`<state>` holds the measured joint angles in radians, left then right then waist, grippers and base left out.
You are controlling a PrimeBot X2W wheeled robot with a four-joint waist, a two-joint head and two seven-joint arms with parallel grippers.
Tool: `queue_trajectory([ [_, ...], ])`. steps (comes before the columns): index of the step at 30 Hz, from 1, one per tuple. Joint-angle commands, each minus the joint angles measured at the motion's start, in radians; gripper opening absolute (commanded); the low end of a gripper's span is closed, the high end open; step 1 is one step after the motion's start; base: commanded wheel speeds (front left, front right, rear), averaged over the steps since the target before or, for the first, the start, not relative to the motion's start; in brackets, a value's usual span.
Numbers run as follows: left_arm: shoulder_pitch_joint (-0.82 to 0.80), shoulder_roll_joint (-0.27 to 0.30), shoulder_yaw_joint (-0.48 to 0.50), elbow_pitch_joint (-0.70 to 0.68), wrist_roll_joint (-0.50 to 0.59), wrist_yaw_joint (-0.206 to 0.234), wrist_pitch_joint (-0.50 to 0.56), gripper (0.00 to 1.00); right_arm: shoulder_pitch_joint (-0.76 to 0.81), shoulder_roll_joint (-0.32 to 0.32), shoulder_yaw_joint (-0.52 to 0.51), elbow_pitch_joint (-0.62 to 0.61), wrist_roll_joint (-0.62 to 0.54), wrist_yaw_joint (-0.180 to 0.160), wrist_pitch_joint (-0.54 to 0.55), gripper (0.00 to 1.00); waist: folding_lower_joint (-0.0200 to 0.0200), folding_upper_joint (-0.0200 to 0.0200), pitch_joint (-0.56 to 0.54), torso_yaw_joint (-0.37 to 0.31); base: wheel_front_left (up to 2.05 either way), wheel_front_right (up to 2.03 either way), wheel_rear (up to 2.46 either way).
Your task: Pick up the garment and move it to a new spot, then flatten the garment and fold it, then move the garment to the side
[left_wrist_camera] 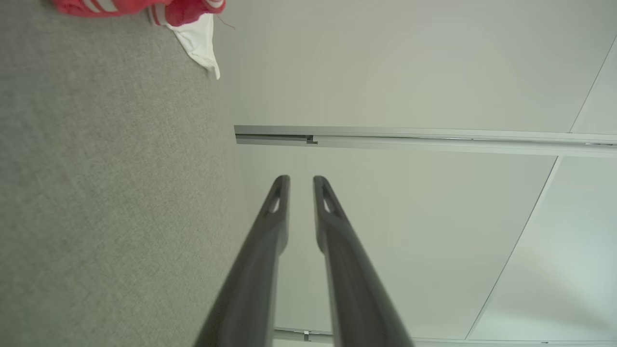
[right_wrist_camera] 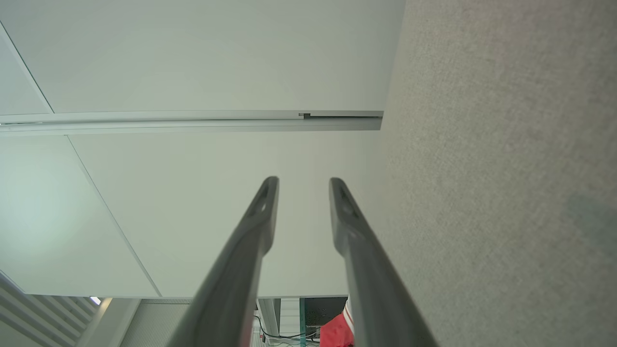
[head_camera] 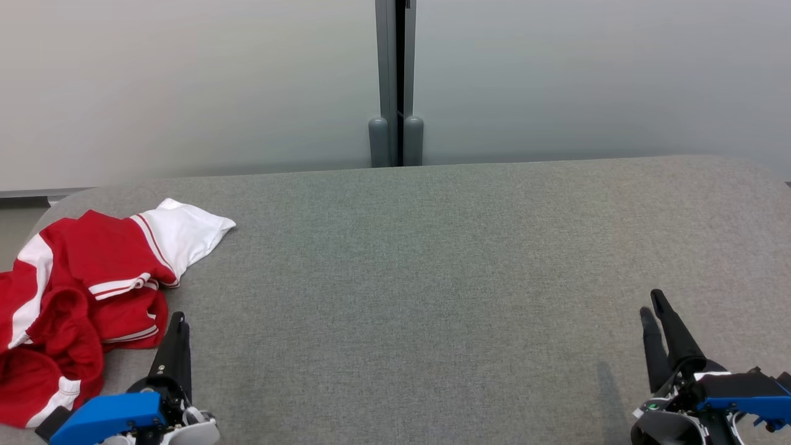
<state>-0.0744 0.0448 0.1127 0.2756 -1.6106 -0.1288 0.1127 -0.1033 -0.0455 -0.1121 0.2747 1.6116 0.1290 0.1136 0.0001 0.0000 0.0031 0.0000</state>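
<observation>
1. We found the garment (head_camera: pixel 80 296), red with white stripes and one white panel, lying crumpled on the near left corner of the grey fabric-covered surface (head_camera: pixel 432 278). Part of it ran past the left edge of the head view.
2. The left gripper (head_camera: pixel 179 321) stood just beside the garment's right-hand edge, pointing toward the far wall. It did not touch the cloth.
3. In the left wrist view, that gripper's jaws stood a narrow gap apart with nothing between them, so we read it as slightly parted and empty. The garment's white tip lay at the top of that view, well clear of the fingertips.
4. The right gripper (head_camera: pixel 651 304) sat at the lower right over bare grey fabric, well apart from the garment.
5. In the right wrist view its jaws were parted more widely than the left's, and they gripped nothing.
6. Behind the surface we saw pale wall panels (head_camera: pixel 185 80), split by a dark post (head_camera: pixel 400 62) that met the surface's far edge near its middle.
</observation>
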Motion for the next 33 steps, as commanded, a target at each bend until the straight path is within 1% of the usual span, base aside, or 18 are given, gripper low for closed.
queue_trajectory([
  [1,-0.007,0.002,-0.002,-0.008,-0.002,0.0,-0.007,1.0,-0.004,-0.001,0.005,-0.009,0.004,0.0,-0.004,1.0,0.0,0.0,0.0,0.0,0.0,0.0,0.0],
  [10,-0.013,0.003,-0.025,-0.03,-0.004,0.0,-0.052,1.0,-0.015,-0.002,0.044,-0.031,0.026,0.0,-0.036,1.0,0.0,0.0,0.001,0.0,0.0,0.0,0.0],
  [16,-0.016,0.003,-0.039,-0.058,0.03,0.0,-0.081,1.0,-0.02,-0.002,0.068,-0.061,0.012,0.001,-0.052,1.0,0.0,0.0,0.001,0.0,0.0,0.0,0.0],
  [24,-0.014,0.004,-0.044,-0.096,0.178,-0.001,-0.115,1.0,-0.028,-0.02,0.122,-0.105,-0.064,0.001,-0.106,1.0,0.0,0.0,0.003,0.0,0.0,0.0,0.0],
  [27,-0.013,0.004,-0.048,-0.103,0.252,-0.001,-0.127,1.0,-0.033,-0.035,0.147,-0.11,-0.098,0.001,-0.124,1.0,0.0,0.0,0.003,0.0,0.0,0.0,0.0],
  [33,-0.01,0.004,-0.043,-0.112,0.363,-0.001,-0.15,1.0,-0.039,-0.045,0.179,-0.11,-0.18,0.001,-0.15,1.0,0.0,0.0,0.001,-0.001,0.0,0.0,0.0],
])
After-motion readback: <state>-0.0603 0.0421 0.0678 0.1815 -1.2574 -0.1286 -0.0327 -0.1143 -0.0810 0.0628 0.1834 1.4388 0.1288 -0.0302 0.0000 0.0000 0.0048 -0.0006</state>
